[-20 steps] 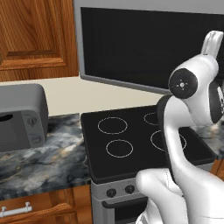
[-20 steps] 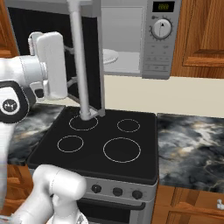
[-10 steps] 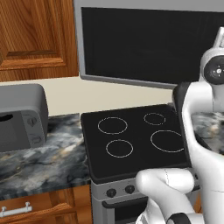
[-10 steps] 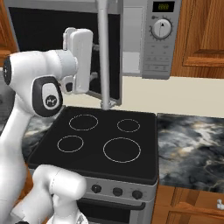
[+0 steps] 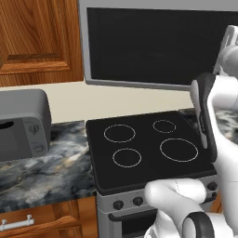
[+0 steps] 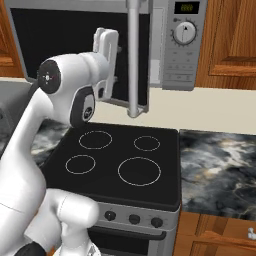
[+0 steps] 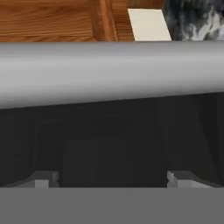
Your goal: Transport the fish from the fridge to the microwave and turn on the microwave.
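The microwave [image 6: 185,55] hangs above the stove, and its black glass door [image 6: 60,50] stands slightly ajar with a strip of pale interior showing beside the control panel. My gripper [image 6: 116,65] is open, close against the door's front beside the long grey bar handle [image 6: 132,55]. In the hand view the handle [image 7: 109,70] crosses the picture just beyond my fingertips [image 7: 41,180], dark glass behind it and nothing between the jaws. In the left base view the door [image 5: 153,44] faces the camera. The fish and the fridge are out of view.
A black four-ring stove [image 6: 120,160] lies under the microwave, with knobs on its front. A rounded grey appliance [image 5: 21,123] sits on the marble counter [image 5: 46,172] to the left. More marble counter [image 6: 220,170] lies to the right, with wooden cabinets [image 5: 37,42] above.
The microwave door has swung from wide open to almost shut. My arm and open gripper followed it toward the microwave front.
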